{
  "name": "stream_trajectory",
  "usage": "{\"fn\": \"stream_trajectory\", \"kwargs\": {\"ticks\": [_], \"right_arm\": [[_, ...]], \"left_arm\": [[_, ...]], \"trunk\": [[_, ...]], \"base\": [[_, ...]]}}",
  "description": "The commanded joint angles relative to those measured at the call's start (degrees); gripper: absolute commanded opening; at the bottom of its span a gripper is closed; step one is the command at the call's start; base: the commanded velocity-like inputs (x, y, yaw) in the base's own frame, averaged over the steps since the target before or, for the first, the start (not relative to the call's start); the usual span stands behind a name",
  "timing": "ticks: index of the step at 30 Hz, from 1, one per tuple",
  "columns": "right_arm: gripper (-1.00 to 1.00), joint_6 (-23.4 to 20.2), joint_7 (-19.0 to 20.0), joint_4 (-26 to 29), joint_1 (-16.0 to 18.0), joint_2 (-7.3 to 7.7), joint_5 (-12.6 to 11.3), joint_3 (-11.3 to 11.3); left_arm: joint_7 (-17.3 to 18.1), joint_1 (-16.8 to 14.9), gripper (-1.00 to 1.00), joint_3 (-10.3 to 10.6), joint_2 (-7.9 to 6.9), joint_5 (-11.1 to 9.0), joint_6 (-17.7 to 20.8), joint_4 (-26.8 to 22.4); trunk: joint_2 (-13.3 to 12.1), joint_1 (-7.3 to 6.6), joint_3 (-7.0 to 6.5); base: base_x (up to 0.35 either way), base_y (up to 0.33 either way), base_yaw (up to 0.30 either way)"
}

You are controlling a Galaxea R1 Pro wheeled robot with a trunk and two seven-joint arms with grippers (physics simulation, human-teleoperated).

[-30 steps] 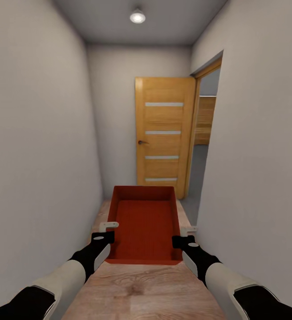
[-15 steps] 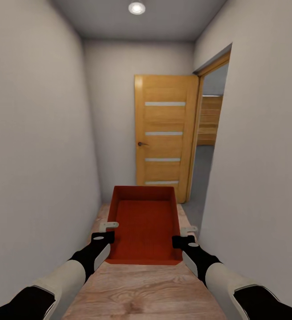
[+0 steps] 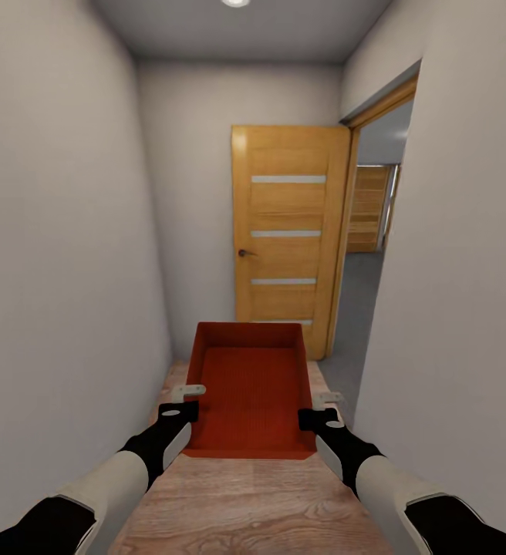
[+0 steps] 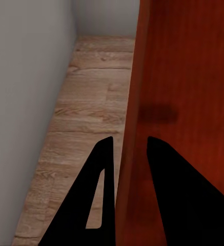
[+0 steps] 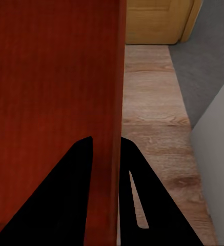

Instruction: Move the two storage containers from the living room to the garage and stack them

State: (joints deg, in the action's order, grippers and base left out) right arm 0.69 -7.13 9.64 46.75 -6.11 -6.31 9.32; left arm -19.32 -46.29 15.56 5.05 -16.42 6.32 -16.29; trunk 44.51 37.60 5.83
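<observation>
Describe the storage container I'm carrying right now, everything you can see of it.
The storage container is an orange-red, open-topped rectangular bin with thin plain walls and a finely ribbed floor, empty inside. It is held level above the wood plank floor, long axis pointing toward the orange door. The left claw pinches one side wall, the right claw the other.

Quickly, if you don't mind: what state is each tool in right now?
Left tool: closed on the left wall of the storage container.
Right tool: closed on the same container's right wall.

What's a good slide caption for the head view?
Both grippers carry an orange-red container down a narrow hallway toward an open wooden door.
</observation>
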Motion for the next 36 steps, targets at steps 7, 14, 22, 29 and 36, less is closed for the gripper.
{"fn": "stream_trajectory", "kwargs": {"ticks": [7, 14, 22, 29, 36], "right_arm": [[-1.00, 0.1, -0.3, -0.4, 0.0, 0.05, -1.0, 0.0], [-1.00, 0.1, -0.3, -0.4, 0.0, 0.05, -1.0, 0.0], [-1.00, 0.1, -0.3, -0.4, 0.0, 0.05, -1.0, 0.0], [-1.00, 0.1, -0.3, -0.4, 0.0, 0.05, -1.0, 0.0], [-1.00, 0.0, -0.3, -0.4, 0.0, 0.05, -0.9, 0.0]], "left_arm": [[-0.6, -0.1, -1.00, -1.1, -0.13, 1.0, -0.3, -0.3], [-0.6, -0.1, -1.00, -1.1, -0.13, 1.0, -0.3, -0.3], [-0.6, -0.1, -1.00, -1.1, -0.21, 1.0, -0.3, -0.3], [-0.6, -0.1, -1.00, -1.1, -0.22, 1.0, -0.3, -0.3], [-0.6, -0.1, -1.00, -1.1, -0.22, 1.0, -0.3, -0.3]], "trunk": [[0.1, 0.05, 0.09], [0.1, 0.05, 0.09], [0.1, 0.05, 0.09], [0.1, 0.05, 0.09], [0.1, 0.05, 0.09]], "base": [[0.323, 0.000, 0.000], [0.323, 0.000, 0.000], [0.323, 0.000, 0.000], [0.323, 0.000, 0.000], [0.323, 0.000, 0.000]]}}
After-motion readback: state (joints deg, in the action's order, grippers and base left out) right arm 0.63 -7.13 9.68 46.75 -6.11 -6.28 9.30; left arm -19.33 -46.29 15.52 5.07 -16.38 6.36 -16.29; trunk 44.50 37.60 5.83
